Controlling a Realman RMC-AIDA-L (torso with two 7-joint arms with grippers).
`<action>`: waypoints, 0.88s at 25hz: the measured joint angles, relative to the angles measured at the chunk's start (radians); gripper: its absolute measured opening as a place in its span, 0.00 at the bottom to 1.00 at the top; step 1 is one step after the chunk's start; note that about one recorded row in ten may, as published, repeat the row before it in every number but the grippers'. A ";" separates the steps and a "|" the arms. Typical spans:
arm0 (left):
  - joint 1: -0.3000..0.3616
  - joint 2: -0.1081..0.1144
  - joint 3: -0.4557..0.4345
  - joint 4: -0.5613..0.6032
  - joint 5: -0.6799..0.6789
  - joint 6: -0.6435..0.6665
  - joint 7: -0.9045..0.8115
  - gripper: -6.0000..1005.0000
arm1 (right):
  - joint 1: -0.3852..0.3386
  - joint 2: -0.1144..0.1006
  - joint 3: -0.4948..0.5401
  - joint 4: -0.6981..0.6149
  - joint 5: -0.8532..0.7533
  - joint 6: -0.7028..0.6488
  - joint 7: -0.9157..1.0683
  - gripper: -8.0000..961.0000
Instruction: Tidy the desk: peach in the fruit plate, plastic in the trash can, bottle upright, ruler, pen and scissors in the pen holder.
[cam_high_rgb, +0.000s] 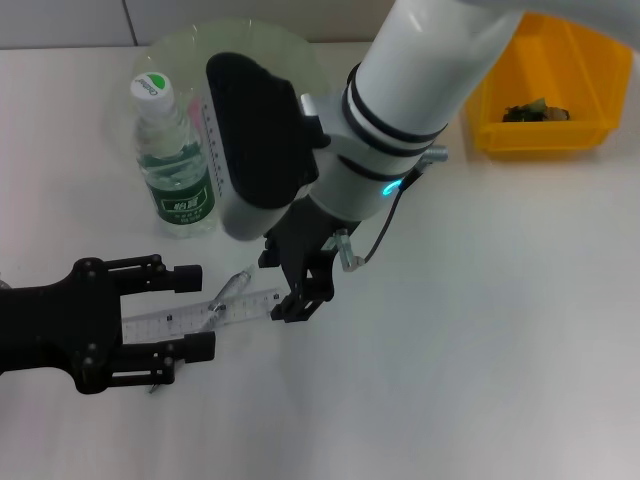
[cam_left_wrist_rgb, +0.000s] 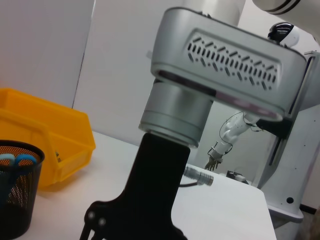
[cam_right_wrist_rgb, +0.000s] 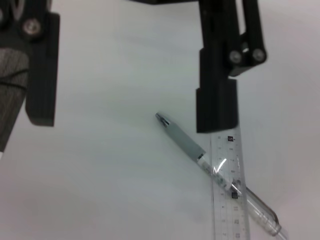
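Only scissors (cam_left_wrist_rgb: 15, 161) inside pen holder (cam_left_wrist_rgb: 17, 200)

Yellow bin (cam_high_rgb: 545, 95), clear ruler (cam_high_rgb: 200, 314), green-labelled bottle (cam_high_rgb: 172, 165)

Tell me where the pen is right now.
In the head view the pen lies crossed over the ruler on the table, between the left gripper and the right gripper.

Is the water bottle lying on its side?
No, the bottle stands upright on the table, cap up.
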 joint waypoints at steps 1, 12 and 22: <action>0.000 0.000 0.000 0.000 0.000 0.000 0.000 0.74 | 0.000 0.000 -0.014 0.000 0.004 0.011 0.000 0.62; -0.007 -0.003 -0.017 0.000 -0.001 -0.002 -0.002 0.74 | -0.004 0.000 -0.109 0.022 0.033 0.103 0.006 0.62; -0.010 -0.006 -0.023 0.000 -0.005 -0.004 0.000 0.74 | -0.006 0.000 -0.189 0.044 0.076 0.182 0.013 0.62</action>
